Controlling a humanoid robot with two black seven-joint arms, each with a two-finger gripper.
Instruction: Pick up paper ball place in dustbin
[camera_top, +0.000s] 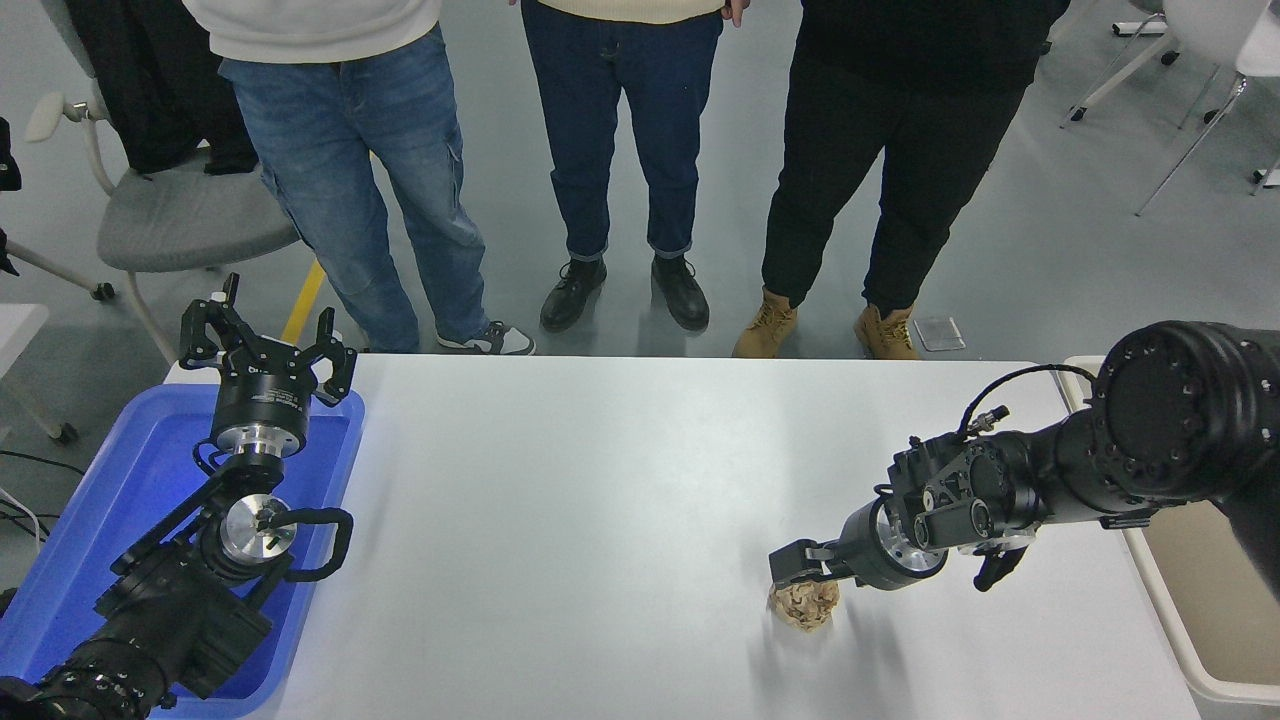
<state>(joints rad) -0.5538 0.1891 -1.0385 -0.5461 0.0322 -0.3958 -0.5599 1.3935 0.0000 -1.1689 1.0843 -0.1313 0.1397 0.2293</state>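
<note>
The white table (600, 520) filled the middle and lower frame, with three people's legs (620, 160) along its far edge at the top. My dustbin (1215, 600) sat at the lower right edge, cut off by the frame, beige inside with a pale rim. The blue tray (90, 540) lay at lower left under my left arm, whose left claw (268, 345) hung there with its fingers spread apart, holding nothing. My right arm reached in from the right edge, and my right claw (800, 572) sat directly over the paper ball (806, 606), lower right of centre. It covered the ball's top; I cannot tell how wide it stood or whether it gripped.
</note>
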